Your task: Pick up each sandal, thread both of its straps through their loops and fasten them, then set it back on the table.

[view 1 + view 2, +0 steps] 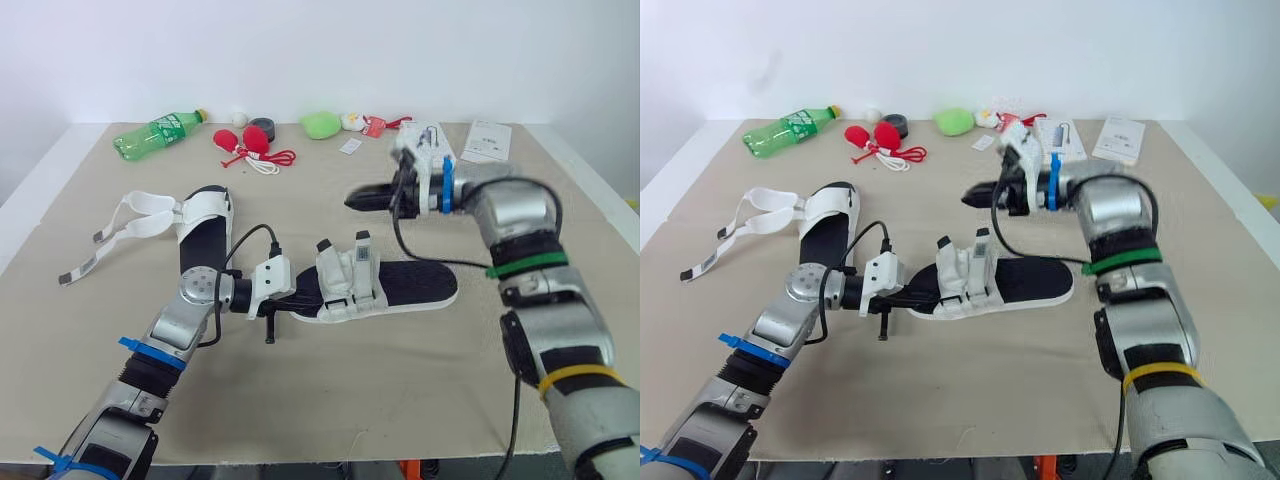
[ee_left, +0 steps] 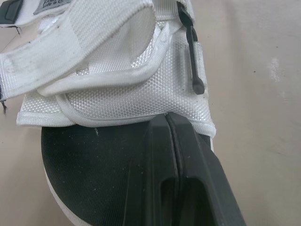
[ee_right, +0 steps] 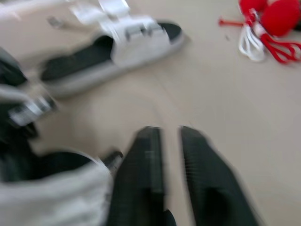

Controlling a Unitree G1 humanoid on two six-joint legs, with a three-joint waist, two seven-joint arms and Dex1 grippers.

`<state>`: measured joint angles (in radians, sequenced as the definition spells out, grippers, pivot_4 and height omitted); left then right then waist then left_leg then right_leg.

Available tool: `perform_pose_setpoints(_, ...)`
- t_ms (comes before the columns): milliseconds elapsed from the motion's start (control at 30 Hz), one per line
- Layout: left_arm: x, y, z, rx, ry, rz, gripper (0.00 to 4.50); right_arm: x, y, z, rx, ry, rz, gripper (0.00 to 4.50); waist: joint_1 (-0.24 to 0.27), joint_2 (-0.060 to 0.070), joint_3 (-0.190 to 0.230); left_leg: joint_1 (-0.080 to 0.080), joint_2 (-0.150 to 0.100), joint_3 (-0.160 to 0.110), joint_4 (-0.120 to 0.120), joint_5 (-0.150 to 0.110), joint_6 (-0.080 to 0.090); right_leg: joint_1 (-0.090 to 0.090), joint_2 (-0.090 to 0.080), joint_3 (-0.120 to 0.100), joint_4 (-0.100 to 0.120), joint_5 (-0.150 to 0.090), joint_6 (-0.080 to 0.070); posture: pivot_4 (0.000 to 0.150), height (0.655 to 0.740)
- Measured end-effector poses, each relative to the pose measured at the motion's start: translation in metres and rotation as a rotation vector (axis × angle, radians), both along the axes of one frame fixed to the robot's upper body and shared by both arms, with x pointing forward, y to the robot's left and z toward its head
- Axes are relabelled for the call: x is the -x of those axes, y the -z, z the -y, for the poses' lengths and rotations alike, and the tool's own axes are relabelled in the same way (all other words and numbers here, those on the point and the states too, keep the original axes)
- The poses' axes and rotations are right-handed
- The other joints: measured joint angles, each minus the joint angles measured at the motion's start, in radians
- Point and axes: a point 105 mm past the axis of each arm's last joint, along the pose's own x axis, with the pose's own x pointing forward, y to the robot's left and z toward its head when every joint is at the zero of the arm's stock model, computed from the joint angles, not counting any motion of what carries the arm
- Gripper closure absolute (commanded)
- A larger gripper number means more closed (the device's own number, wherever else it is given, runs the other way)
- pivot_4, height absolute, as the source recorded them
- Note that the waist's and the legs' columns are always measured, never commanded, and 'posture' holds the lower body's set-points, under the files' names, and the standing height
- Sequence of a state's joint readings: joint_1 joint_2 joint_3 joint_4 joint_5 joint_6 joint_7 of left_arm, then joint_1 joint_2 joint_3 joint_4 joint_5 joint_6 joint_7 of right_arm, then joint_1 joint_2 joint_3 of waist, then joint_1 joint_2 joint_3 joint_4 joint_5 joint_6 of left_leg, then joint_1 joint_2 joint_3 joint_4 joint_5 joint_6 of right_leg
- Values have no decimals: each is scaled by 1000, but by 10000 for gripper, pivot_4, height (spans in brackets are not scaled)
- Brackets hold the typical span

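Table (image 1: pixel 330 400) bearing sandals (image 1: pixel 400 285), bottle (image 1: pixel 157 133)

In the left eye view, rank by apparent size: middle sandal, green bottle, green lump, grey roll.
1. Middle sandal, though it is nearer the camera.
2. Green bottle.
3. Green lump.
4. Grey roll, close to the lump.

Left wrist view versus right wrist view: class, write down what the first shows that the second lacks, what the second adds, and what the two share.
Left wrist view's own: close detail of the near sandal, its white mesh upper and a strap, with the left gripper shut, lying over the black footbed. Right wrist view's own: the other sandal, a red toy with cords, and the right gripper, fingers slightly apart, holding nothing. Shared: the near sandal and the beige table.
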<state>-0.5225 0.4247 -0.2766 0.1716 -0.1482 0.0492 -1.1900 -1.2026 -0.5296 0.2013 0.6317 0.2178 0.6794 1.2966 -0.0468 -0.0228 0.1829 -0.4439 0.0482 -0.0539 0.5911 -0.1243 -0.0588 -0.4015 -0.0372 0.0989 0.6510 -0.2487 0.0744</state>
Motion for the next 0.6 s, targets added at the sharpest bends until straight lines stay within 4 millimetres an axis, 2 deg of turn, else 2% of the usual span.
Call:
perform_pose_setpoints(133,1,-1,-2,-9,9,8,45000,6,26,-6,79,-5,-153,1725,-1,0,0,-1,0,0,-1,0,0,-2,0,0,1,0,1,1500,7400)
perform_pose_setpoints(300,1,-1,-3,-11,13,8,45000,2,46,-12,116,4,-217,807,-3,0,0,-1,0,0,-2,0,0,-3,1,0,2,0,2,1500,7400)
perform_pose_setpoints(400,1,-1,-3,-10,13,8,45000,-2,48,-18,121,7,-235,807,-3,0,0,-1,0,0,-3,0,0,-3,1,0,2,0,2,1500,7400)
perform_pose_setpoints(600,2,-1,-3,-5,3,14,45000,6,51,-38,105,-66,-309,807,-3,0,0,-1,0,-1,-3,0,0,-3,1,0,3,0,2,1500,7400)
